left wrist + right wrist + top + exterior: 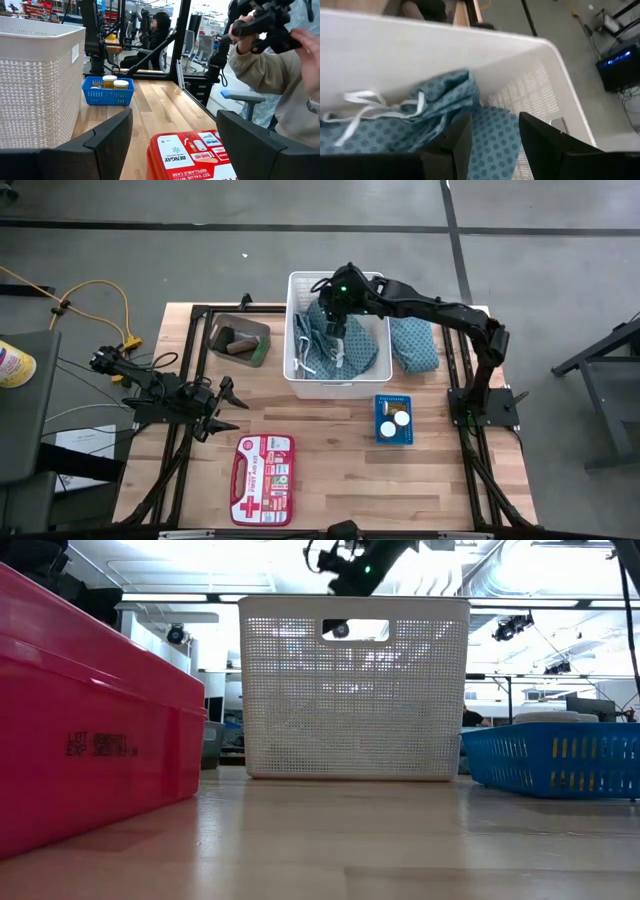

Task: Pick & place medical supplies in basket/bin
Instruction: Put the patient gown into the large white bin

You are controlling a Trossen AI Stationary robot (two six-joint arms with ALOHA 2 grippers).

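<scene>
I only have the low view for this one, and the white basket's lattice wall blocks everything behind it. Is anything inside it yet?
Observer: Yes. From above, one teal cloth with white ties lies inside the basket.
Operator: Where is the right claw?
Observer: The right claw hangs over that cloth, fingers apart, not pinching it.
Operator: And the other cloth?
Observer: A second teal cloth lies on the table, beside the basket's right wall.
</scene>
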